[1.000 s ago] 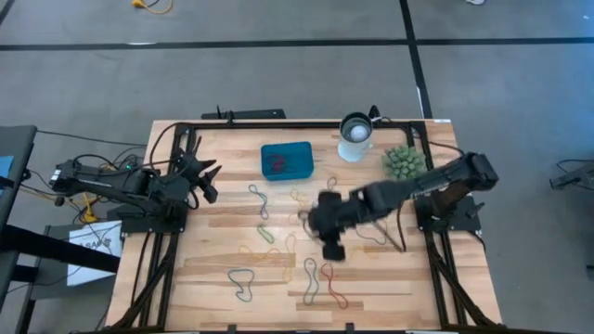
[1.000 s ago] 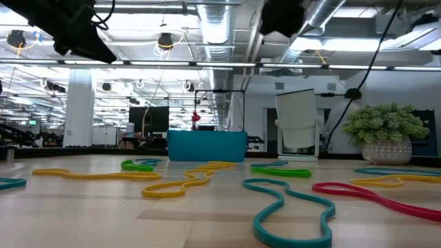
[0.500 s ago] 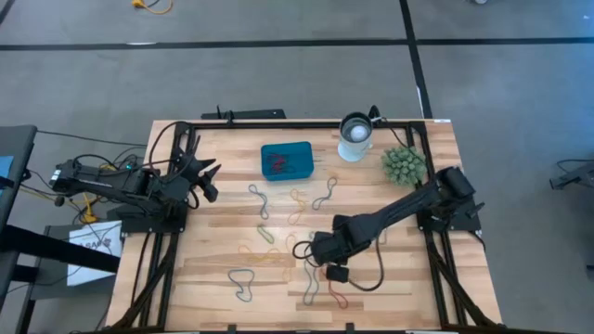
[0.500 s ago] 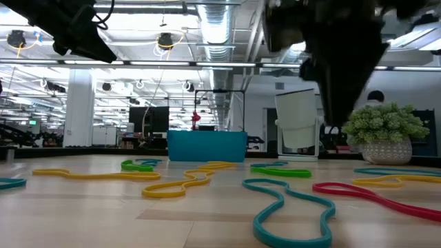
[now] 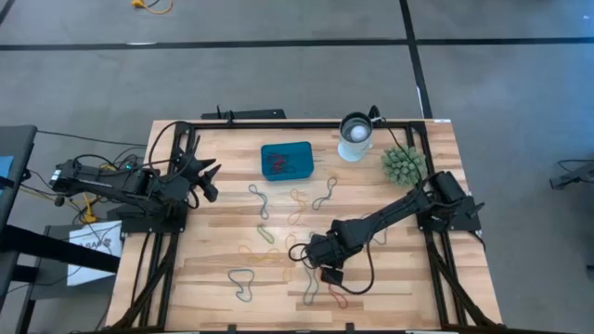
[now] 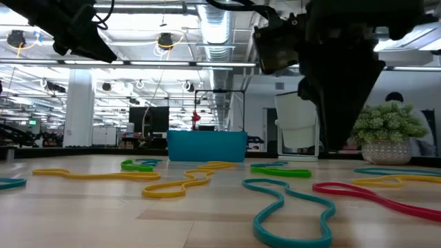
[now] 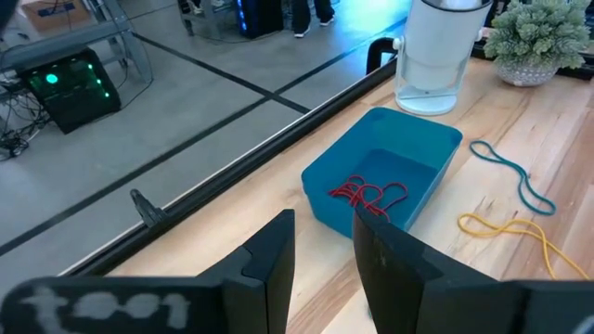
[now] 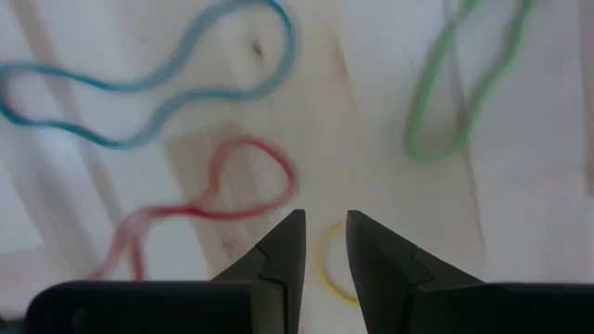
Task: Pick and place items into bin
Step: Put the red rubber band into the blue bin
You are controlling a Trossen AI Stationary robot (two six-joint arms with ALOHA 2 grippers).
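Note:
Rubber bands lie flat across the wooden table: a teal one, a red one, a green one, yellow ones and others nearer the far side. The teal bin stands toward the far edge with red bands lying on its floor. My right gripper hangs low over the bands near the table's middle, pointing down, fingers slightly open. In its wrist view it is above a yellow loop, beside a red band. My left gripper waits open at the left, facing the bin.
A white-and-metal cup and a spiky green plant ball stand at the far right. Black rails frame the table. Bare wood lies between the left arm and the bands. A blue band and a green band lie beyond the right gripper.
My right gripper has swung from above the table's middle toward the near edge and a little right, and has come down close to the bands. The left arm and the bands have stayed where they were.

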